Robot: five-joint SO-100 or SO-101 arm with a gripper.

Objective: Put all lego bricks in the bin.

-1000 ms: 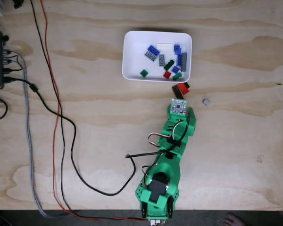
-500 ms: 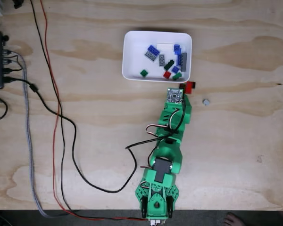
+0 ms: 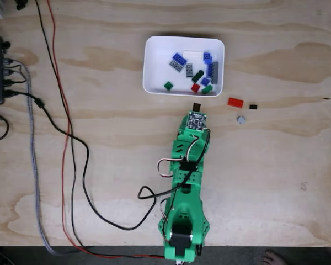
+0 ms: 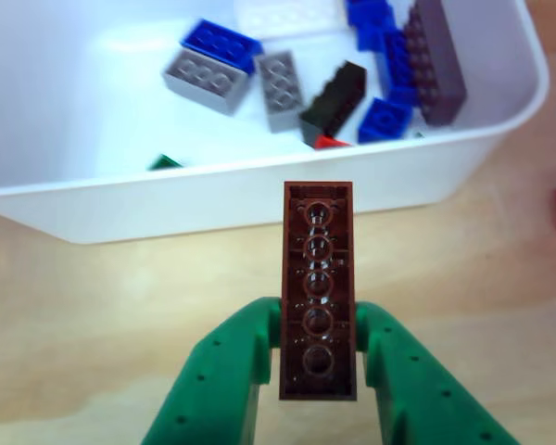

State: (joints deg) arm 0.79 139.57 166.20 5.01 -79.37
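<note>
Claw [image 4: 319, 366]: green two-finger type, closed on a long dark brown brick [image 4: 319, 289], gripping its near end from both long sides; the brick's hollow underside with a row of tubes faces the other view, and its free end points toward the bin [image 4: 500, 130]. Bin: shallow white tray on the plywood desk [image 3: 99, 165]; in the fixed view the claw tip [image 3: 196, 106] sits just short of the bin's near wall [image 3: 182, 93], so the held brick is not yet over the interior. Contents of bin: blue, grey, black, green and red bricks, clustered toward its right half in the fixed view, with the left half largely bare. Loose items outside the bin, to the right of its near right corner in the fixed view: a red brick [image 3: 235, 101], a small black piece [image 3: 253, 106], a small grey round piece [image 3: 241, 119], each apart from the bin wall. Step in hand, as judged: carry the brown brick over the wall and release. Handling advice: lift enough for the projecting end to pass above the rim, advance until the whole brick lies beyond the wall, then spread the fingers; a release too early would likely tip it off the rim onto the desk. Three items remain afterwards.
</note>
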